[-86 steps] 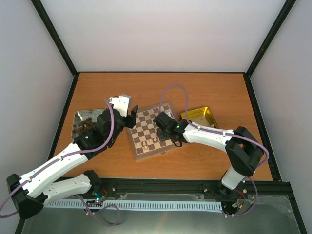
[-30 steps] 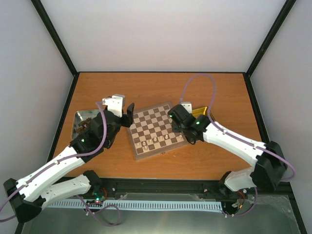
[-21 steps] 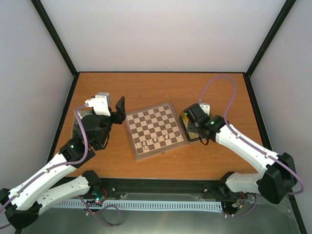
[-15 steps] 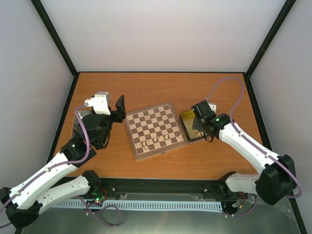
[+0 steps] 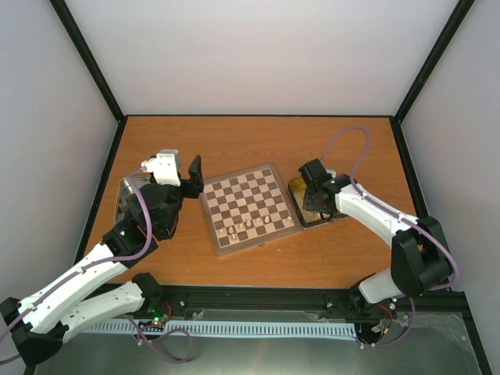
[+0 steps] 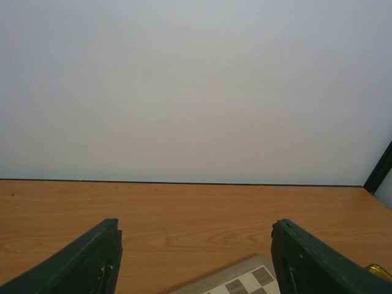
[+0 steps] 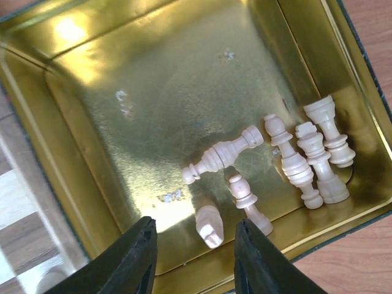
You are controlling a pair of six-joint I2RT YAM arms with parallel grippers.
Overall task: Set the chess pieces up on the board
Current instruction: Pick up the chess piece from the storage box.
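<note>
The checkered wooden board (image 5: 249, 207) lies mid-table with a few cream pieces (image 5: 248, 226) along its near rows. My right gripper (image 5: 314, 193) hangs open over the gold tin (image 5: 306, 211). In the right wrist view its open gripper (image 7: 196, 248) straddles a small cream piece (image 7: 208, 225) lying in the tin (image 7: 86, 202), with several more cream chessmen (image 7: 306, 159) beside it. My left gripper (image 5: 187, 176) is open and empty, raised left of the board; the left wrist view shows a board corner (image 6: 239, 283) between the fingers.
A silver tray (image 5: 129, 201) with dark brown pieces lies at the left, mostly hidden by my left arm. The wooden table (image 5: 258, 144) ends at white walls with black corner posts.
My right gripper left the board and moved right to hang over the gold tin. My left gripper drew back left from the board's edge and lifted.
</note>
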